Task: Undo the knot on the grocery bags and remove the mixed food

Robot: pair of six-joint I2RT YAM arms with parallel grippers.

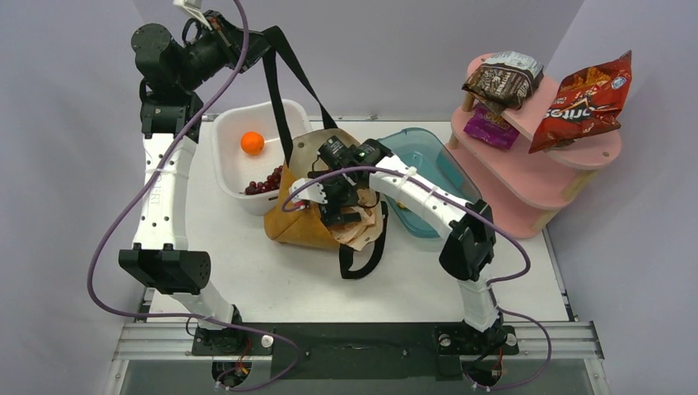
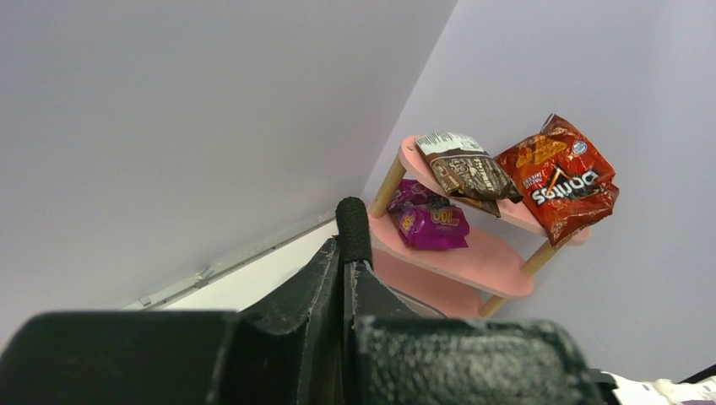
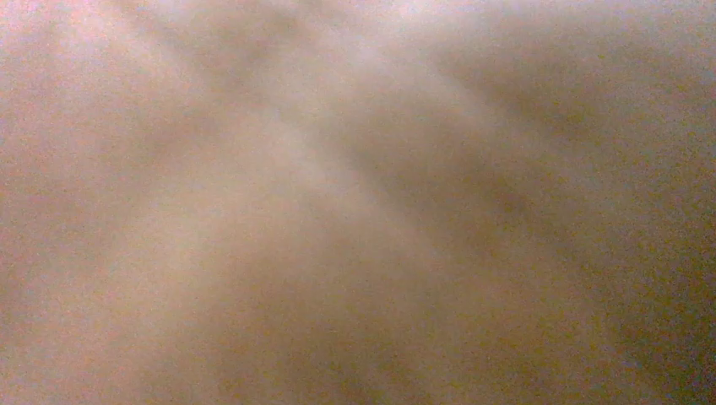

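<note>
Both tote (image 1: 296,226) and plastic bag (image 1: 364,230) are sagging, soft, light; I am clamping the strap (image 1: 280,99) in my left tool (image 1: 253,39); right tool (image 1: 344,212), I cannot tell.

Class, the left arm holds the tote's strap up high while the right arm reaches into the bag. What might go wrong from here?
1. The left gripper is shut on the black strap, held high; more lift may tip the canvas tote against the white tub.
2. The right wrist view is only peach blur, so the right gripper works unseen in the plastic bag and may snag or tear it.
</note>
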